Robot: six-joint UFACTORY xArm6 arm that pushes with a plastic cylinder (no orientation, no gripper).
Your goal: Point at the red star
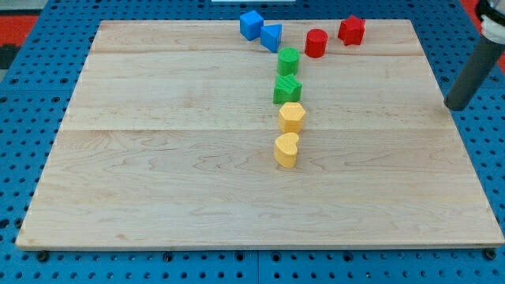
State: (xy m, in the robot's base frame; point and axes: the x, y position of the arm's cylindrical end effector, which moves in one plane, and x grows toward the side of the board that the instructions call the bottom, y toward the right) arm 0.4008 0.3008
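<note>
1. Pale wood fills most of what you see: a board (158, 181) lying on a blue pegboard table (24, 158) dotted with holes.
2. Nearest the view's bottom, close to the board's middle, sits a yellow heart-shaped block (286, 150).
3. Just above it, with a slight gap, is a yellow six-sided block (291, 117).
4. Going up the same line you meet a green star block (286, 89), close to or touching the yellow one below; which, you cannot tell.
5. Above that is a green round block (288, 61), right beside the green star.
6. At the view's right edge, level with the green star, your dark rod slants down, and my tip (453, 106) sits over the blue table just off the board's right edge, well apart from every block.
7. There is no claw on this arm, so nothing is open, closed or gripped.
8. Toward the view's top, a red round block (316, 42) stands up and right of the green round one.
9. The red star block (352, 30) is just right of it, near the board's top edge, far from the tip.
10. Left of these, two blue blocks touch: one blue block (271, 37) and, further up and left, a blue cube (251, 24).
</note>
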